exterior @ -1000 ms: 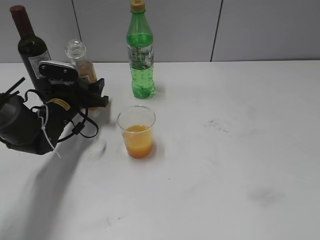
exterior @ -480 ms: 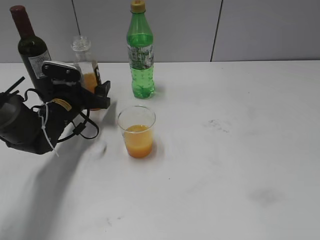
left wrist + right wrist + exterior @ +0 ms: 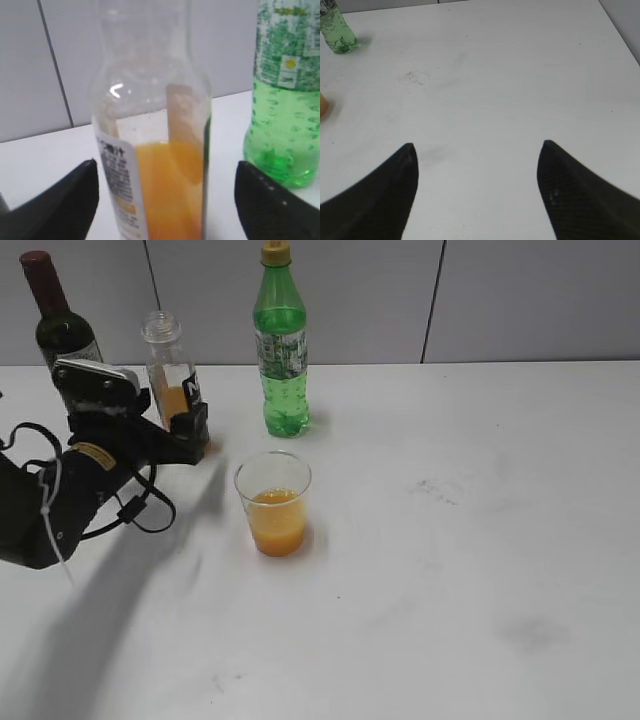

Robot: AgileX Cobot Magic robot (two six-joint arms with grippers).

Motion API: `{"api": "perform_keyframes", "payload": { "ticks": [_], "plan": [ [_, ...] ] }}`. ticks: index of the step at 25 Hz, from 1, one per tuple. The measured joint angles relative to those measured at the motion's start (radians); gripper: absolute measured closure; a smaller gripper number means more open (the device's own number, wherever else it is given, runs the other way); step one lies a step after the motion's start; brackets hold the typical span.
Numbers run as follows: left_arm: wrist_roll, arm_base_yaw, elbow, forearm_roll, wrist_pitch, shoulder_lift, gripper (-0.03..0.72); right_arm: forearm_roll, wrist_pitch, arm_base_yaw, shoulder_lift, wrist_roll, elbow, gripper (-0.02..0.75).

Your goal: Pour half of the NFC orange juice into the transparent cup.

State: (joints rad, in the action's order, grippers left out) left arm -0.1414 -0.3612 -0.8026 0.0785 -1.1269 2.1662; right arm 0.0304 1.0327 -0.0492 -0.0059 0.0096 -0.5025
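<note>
NFC orange juice (image 3: 172,380) stood upright on counter (image 3: 450,540), far left, roughly half full. Transparent cup (image 3: 273,502) nearby held juice. Left gripper (image 3: 165,200) spread wide, flanking bottle, not touching. Right gripper (image 3: 477,190) gaped over bare counter. Judged: pour done, release step; next, clean retreat without tipping bottle.

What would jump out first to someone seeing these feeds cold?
Probably the transparent cup near the table's middle, about half full of orange liquid. Next, at back left, the left gripper open around the upright, uncapped NFC orange juice, its fingers clear of the sides in the wrist view. A tall green soda bottle stands behind the cup.
</note>
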Motion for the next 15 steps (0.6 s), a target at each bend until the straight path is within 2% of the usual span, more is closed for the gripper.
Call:
{"api": "perform_keyframes", "payload": {
  "ticks": [10,15],
  "plan": [
    [0.000,0.000,0.251,-0.004,-0.041,-0.195,0.041,0.000,0.000,0.000,0.000,0.000,0.000,0.168],
    [0.000,0.000,0.268,0.018,0.195,-0.349,0.050,0.000,0.000,0.000,0.000,0.000,0.000,0.168]
  ]
}}
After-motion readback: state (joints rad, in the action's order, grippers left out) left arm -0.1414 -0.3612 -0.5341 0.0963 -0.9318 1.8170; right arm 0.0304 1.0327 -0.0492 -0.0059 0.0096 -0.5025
